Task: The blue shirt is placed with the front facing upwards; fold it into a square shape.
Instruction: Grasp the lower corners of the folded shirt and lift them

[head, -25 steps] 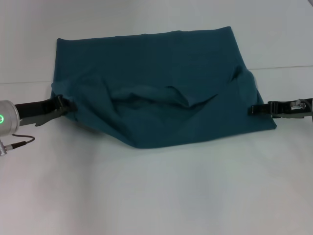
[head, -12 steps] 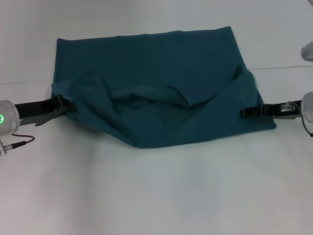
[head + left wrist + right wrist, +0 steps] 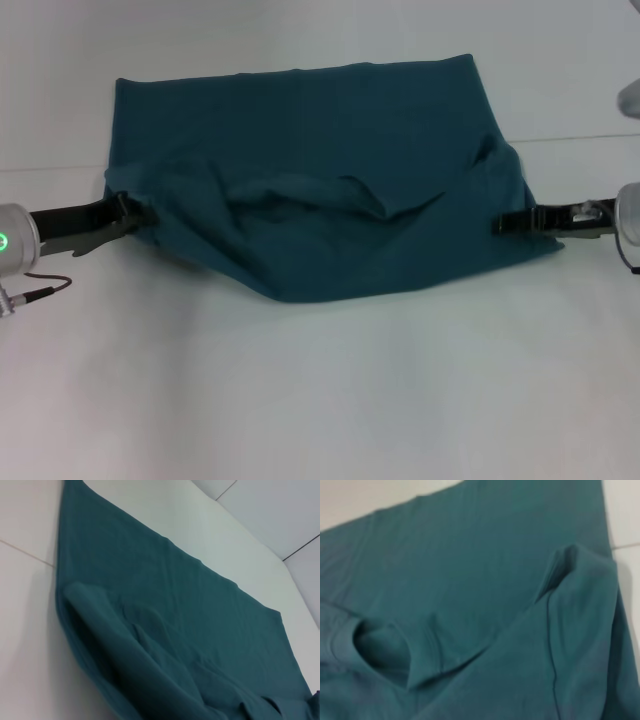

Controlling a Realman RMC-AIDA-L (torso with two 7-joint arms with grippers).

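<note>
Shirt [image 3: 330, 180] is lying half-folded, left gripper [image 3: 128, 215] pinching its edge, right gripper [image 3: 510, 224] resting on cloth, grip unclear, risking an uneven, bunching fold.

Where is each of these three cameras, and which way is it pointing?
Head view: from the robot's head, looking down at the blue shirt on the white table; left gripper and right gripper show at its side edges.
Left wrist view: along the shirt; no robot parts visible.
Right wrist view: close on the collar; no robot parts.
All share the shirt.
</note>
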